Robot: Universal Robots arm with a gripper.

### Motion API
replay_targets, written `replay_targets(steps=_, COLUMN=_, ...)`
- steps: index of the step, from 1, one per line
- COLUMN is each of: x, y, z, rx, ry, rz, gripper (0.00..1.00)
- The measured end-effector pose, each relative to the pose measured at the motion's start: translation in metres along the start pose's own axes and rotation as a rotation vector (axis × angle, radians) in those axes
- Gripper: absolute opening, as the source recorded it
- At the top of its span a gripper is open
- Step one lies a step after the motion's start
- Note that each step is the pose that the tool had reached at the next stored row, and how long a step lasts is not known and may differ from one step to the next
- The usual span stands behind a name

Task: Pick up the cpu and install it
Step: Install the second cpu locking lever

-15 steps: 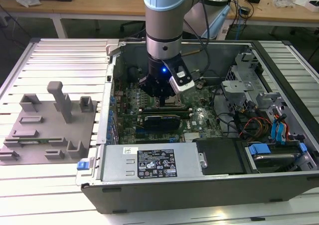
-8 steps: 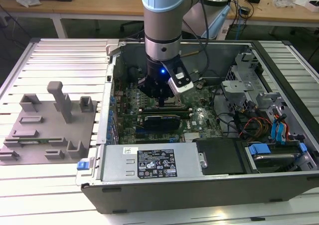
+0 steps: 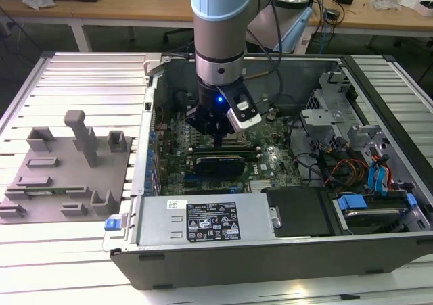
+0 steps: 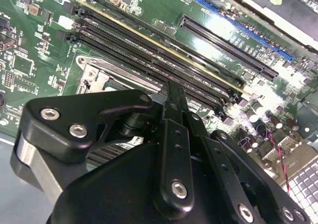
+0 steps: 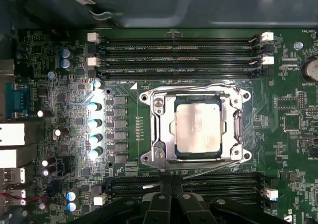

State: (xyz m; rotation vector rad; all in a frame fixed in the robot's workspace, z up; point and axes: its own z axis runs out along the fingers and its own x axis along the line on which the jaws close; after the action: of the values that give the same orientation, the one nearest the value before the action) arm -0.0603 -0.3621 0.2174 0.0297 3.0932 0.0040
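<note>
cpu: small flat square chip, pale silvery metal top facing up, lying level and square inside the socket frame on the motherboard, between the two banks of memory slots, in the first wrist view.

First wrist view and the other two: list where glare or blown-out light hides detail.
In the first wrist view the cpu reflects a pale sheen, and the capacitor tops beside the socket are blown out. In the second wrist view glare washes out the board past the blue slot. In the exterior view a blue light glows above the gripper.
</note>
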Motion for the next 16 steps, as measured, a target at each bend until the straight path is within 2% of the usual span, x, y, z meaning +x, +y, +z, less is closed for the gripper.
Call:
replay_targets(steps=10, x=0.0003, y=-0.001, z=0.0046, rx=-0.0085, ry=0.0004, rz=-0.071, gripper=0.11)
replay_targets(steps=16, x=0.0046, y=-0.001, z=0.0066, rx=-0.0215, ry=-0.0029, rz=-0.088, gripper=0.11)
